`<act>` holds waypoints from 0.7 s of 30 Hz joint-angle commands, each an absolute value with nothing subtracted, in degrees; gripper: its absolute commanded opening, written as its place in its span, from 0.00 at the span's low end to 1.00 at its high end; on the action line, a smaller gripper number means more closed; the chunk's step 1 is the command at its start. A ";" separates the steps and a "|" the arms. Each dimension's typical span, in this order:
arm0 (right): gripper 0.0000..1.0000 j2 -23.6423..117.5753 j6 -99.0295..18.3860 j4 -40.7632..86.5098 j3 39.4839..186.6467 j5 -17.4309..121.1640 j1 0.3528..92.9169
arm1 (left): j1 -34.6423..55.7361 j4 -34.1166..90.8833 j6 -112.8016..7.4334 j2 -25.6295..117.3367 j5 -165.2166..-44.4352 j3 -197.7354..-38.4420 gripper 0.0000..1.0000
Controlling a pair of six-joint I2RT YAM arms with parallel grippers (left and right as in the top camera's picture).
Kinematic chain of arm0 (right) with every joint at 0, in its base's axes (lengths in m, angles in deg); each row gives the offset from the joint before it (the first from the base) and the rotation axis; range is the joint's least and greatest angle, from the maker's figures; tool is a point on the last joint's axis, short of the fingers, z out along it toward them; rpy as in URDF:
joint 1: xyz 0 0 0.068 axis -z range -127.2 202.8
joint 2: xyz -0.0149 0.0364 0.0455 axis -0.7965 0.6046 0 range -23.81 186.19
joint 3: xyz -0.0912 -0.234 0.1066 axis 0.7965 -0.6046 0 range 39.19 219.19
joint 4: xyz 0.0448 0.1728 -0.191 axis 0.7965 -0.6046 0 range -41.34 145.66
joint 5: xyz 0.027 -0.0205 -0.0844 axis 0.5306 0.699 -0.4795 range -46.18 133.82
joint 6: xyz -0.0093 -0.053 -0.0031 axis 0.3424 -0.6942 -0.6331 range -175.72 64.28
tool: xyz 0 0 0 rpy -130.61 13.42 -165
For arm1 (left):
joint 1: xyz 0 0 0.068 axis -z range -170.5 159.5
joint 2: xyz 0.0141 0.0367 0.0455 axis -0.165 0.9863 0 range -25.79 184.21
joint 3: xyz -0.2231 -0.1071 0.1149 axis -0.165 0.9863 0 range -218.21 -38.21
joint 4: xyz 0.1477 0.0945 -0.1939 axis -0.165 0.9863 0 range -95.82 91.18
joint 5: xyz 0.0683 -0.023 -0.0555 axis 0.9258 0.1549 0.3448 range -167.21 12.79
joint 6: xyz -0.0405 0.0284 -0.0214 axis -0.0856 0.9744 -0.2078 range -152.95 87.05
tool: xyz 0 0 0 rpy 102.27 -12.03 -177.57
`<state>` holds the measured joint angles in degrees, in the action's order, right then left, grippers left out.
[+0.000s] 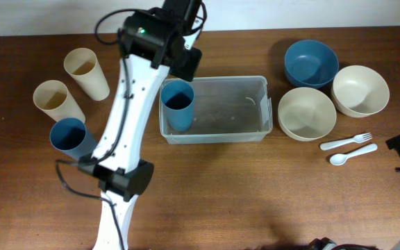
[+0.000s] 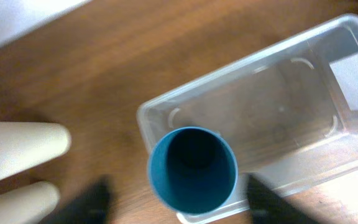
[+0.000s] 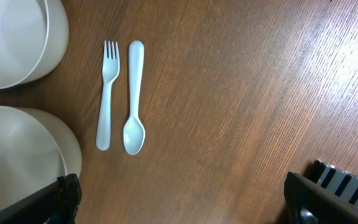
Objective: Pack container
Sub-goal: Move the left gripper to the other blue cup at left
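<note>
— Where did your container [image 1: 231, 104] sit?
— Mid-table [image 1: 255, 194]: clear plastic, rectangular, rounded corners (a blue cup [image 1: 178, 104] upright in its left end). The jaws of your left gripper [image 2: 179, 202] stood apart, clear of that cup; your right gripper [image 3: 191, 199] gaped, empty.

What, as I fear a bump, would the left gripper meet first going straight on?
Probably the blue cup standing in the container, centred between the left gripper's open fingers; the depth is unclear.

Lab: robot arm [image 1: 127, 104] over wooden table [image 1: 255, 187].
</note>
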<state>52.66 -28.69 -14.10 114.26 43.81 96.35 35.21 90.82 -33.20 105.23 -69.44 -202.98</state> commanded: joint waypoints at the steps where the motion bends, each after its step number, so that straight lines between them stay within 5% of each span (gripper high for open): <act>1: 0.99 52.77 -28.21 -13.92 114.06 43.13 96.70 | 35.21 90.88 -33.40 98.74 -63.89 -204.31 1.00; 11: 0.99 52.77 -28.21 -13.92 114.06 43.11 96.70 | 27.85 90.88 -40.21 91.13 -62.45 -200.42 1.00; 21: 0.99 52.77 -28.21 -13.92 114.06 43.11 96.70 | 17.77 90.88 -49.13 84.07 -64.26 -176.86 1.00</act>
